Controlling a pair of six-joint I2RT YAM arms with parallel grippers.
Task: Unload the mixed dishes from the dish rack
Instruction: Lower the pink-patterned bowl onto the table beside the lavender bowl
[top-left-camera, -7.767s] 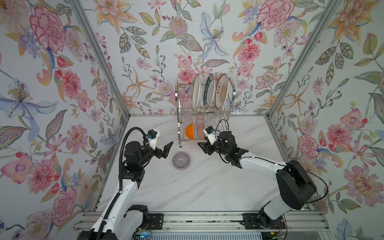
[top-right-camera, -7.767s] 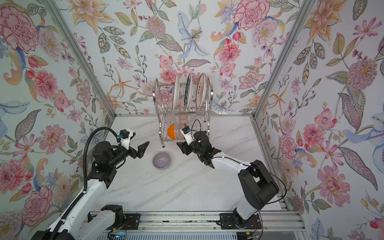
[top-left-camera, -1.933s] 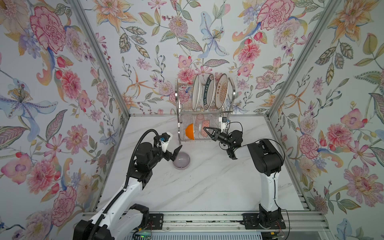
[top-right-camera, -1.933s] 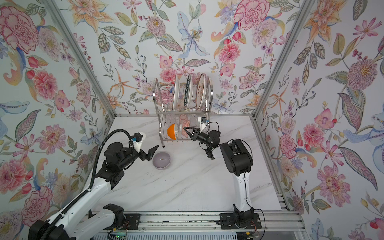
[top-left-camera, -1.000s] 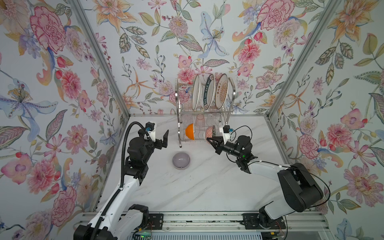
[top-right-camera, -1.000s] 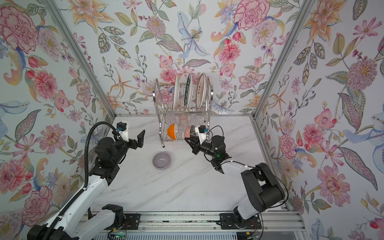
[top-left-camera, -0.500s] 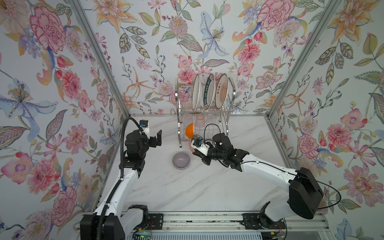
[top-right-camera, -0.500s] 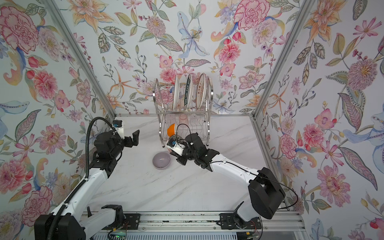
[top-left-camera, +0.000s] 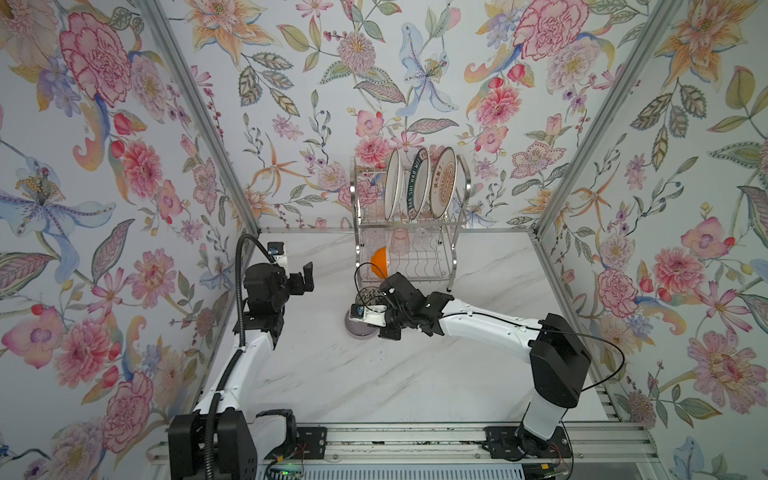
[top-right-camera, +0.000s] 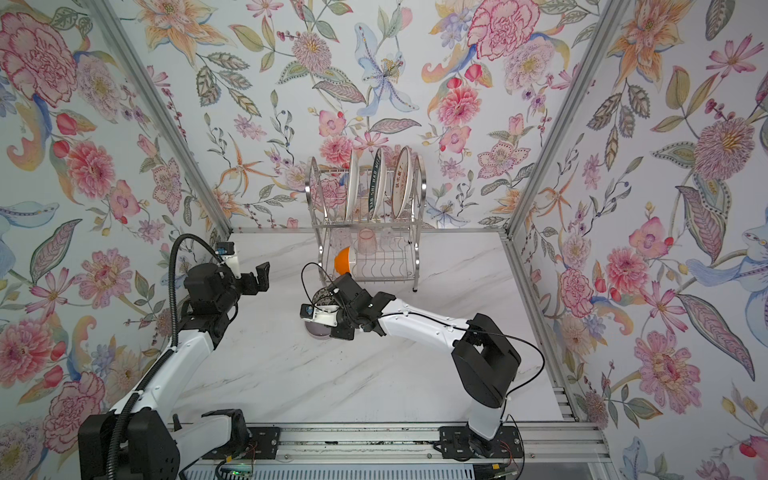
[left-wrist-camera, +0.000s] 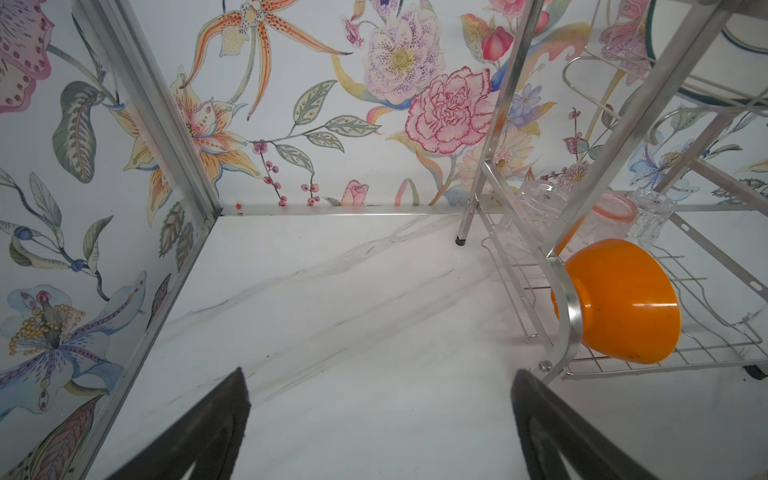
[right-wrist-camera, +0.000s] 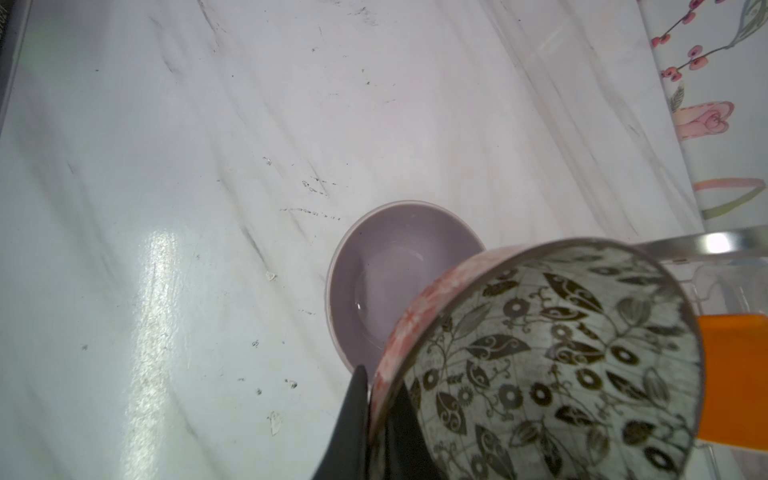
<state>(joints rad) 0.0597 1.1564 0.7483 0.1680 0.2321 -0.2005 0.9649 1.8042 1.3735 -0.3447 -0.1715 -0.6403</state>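
— The leaf-patterned bowl is pinched by its rim in the right fingers and held tilted close by the lilac bowl, which is set on the desk before the dish rack.

— A set-down is judged in hand; levelling and lowering are called for. The left fingers are spread, empty, beside the rack.

— Racked: orange bowl, glasses, plates. Rim lettering is seen, not readable.

The right jaws have pulled the leaf-patterned bowl out of the dish rack's lower shelf and carried it over, apparently just above, the lilac bowl, while the left jaws have drawn back from that bowl.
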